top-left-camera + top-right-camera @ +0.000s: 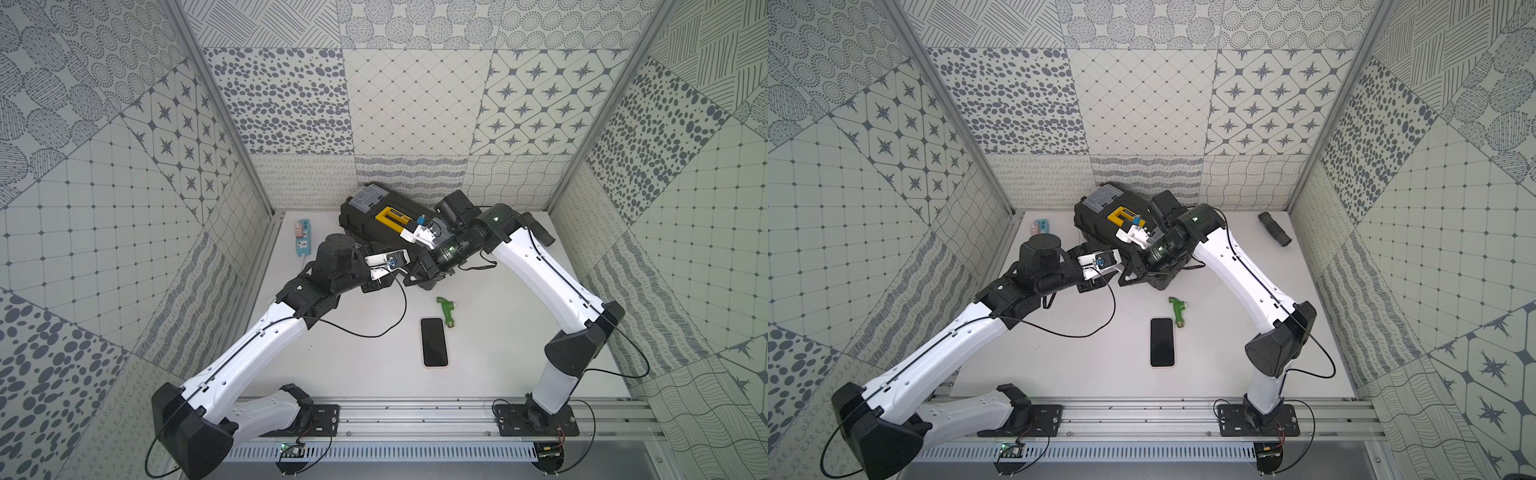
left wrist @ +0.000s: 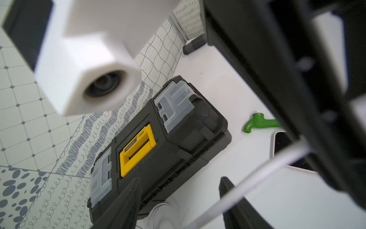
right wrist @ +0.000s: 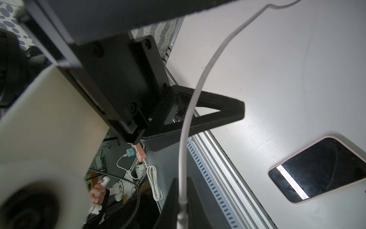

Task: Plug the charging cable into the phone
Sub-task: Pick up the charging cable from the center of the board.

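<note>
Step in hand: a handover of the cable [image 3: 190, 111] up in the air, plug not yet near the phone [image 1: 434, 341]. Both grippers meet in front of the toolbox [image 1: 374, 220], roughly 12 o'clock from the phone, well apart from it.

Right gripper [image 3: 183, 208] is pinched narrow on the cable just behind the plug end; the right wrist view shows the white cord running between its fingers. Left gripper [image 2: 178, 202] is partway open, the cable passing through the gap between its fingers [image 2: 126, 200]; I can't tell whether they touch it.

Phone lies flat, screen up, mid-table, long axis 12 to 6. The green fitting [image 1: 446, 311] sits just beside its 1 o'clock corner.

Next move, my guess: the left clamps the cord for a second hold, then one gripper brings the plug down level with the phone's short edge. Port side not visible.

Counts: one phone, one cable, one toolbox, one green fitting, one power strip [image 1: 304, 237], one dark tube [image 1: 1274, 228], two grippers.
</note>
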Robot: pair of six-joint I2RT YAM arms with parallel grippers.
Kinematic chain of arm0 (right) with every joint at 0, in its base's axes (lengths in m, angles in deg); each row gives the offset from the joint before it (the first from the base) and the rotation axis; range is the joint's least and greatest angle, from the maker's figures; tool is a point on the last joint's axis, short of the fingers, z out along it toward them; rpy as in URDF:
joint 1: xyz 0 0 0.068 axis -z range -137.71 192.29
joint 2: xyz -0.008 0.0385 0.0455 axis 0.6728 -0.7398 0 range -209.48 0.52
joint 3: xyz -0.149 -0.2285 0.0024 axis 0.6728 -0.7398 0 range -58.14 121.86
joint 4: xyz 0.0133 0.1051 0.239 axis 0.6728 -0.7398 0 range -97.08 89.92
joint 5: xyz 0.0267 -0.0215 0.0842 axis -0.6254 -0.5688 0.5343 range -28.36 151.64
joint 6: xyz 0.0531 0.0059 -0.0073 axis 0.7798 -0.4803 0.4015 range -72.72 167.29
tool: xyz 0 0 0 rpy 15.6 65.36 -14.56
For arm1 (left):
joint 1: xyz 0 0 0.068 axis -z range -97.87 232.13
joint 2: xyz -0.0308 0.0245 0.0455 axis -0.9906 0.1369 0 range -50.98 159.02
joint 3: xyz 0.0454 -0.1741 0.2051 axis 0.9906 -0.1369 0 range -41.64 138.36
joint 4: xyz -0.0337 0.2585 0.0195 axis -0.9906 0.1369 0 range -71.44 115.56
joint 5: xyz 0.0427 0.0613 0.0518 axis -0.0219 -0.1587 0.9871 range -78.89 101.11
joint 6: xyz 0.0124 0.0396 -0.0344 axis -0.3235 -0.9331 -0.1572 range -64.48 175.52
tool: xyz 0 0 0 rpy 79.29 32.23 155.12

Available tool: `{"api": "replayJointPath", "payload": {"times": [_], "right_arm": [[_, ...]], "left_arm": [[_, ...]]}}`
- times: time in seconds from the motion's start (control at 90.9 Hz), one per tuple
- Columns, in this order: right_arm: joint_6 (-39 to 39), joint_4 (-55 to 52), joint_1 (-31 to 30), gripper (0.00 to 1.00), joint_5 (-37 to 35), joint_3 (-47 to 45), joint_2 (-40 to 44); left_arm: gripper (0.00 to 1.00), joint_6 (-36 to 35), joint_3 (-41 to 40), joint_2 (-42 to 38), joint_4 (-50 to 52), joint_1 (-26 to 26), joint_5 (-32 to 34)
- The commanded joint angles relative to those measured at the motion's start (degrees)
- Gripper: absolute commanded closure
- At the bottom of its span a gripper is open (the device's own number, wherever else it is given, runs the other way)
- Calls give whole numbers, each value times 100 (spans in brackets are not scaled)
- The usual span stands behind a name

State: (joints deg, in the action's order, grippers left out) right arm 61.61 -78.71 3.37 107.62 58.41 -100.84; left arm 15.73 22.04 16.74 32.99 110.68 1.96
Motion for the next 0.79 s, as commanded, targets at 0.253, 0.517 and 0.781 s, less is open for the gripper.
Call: {"api": "replayJointPath", "payload": {"times": [0.253,0.517,0.781], "right_arm": [[-7,46,146,47,-342,58,219],[485,643,456,3,-1429,435,375],[1002,2785,495,4,-2051,-1016,1493]], "left_arm": [[100,50,276,86,11,69,32],[100,2253,1187,571,971,0,300],[100,4585,1886,1014,1400,-439,-1180]]}}
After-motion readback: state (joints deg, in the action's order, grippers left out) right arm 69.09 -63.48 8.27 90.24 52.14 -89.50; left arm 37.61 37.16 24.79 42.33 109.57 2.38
